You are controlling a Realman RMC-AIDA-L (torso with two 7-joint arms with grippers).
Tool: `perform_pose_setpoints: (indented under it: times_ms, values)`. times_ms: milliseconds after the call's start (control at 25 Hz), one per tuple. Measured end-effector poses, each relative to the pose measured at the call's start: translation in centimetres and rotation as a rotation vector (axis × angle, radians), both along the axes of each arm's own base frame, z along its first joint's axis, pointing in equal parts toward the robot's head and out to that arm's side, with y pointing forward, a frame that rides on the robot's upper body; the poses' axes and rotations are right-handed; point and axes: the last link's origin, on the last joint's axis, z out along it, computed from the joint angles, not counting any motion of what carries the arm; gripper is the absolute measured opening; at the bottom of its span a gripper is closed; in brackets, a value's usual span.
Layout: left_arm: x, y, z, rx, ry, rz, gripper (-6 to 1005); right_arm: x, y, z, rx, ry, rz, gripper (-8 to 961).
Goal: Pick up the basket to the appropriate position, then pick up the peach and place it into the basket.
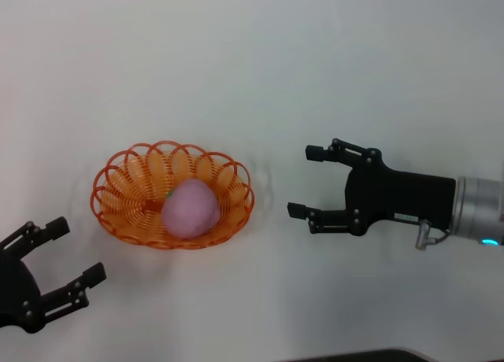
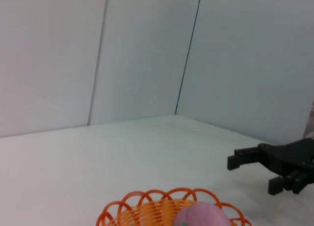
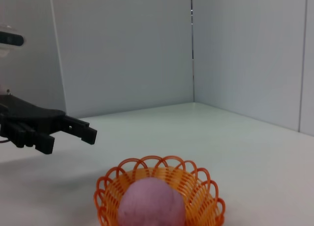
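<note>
The oval orange basket (image 1: 126, 195) of looped plastic sits on the white table left of centre. The pink peach (image 1: 190, 208) lies inside it, a green leaf mark on its upper left. My right gripper (image 1: 309, 181) is open and empty, to the right of the basket and apart from it, fingers pointing at it. My left gripper (image 1: 72, 250) is open and empty at the near left, below and left of the basket. The basket (image 2: 147, 209) and peach (image 2: 202, 216) show low in the left wrist view, with the right gripper (image 2: 252, 174) beyond. The right wrist view shows the basket (image 3: 196, 189), the peach (image 3: 151, 204) and the left gripper (image 3: 71, 137).
The white table (image 1: 252, 63) stretches bare behind and around the basket. Pale wall panels (image 3: 122, 49) stand behind it in both wrist views. The table's near edge (image 1: 354, 354) runs along the bottom of the head view.
</note>
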Motion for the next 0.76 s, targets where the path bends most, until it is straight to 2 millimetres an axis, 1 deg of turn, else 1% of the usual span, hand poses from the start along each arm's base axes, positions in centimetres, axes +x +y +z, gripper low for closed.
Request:
perform_pose_setpoints:
  times_ms: [240,760]
  values:
    - [-0.3,-0.7,0.0,-0.001,-0.001,0.019,875,-0.7,0.9,-0.2,-0.014,-0.007,0.031,939]
    - [-0.4,-0.8,-0.3,-0.007,-0.003,0.026,875,-1.0,1.3,-0.3,-0.003,-0.011,0.029,938]
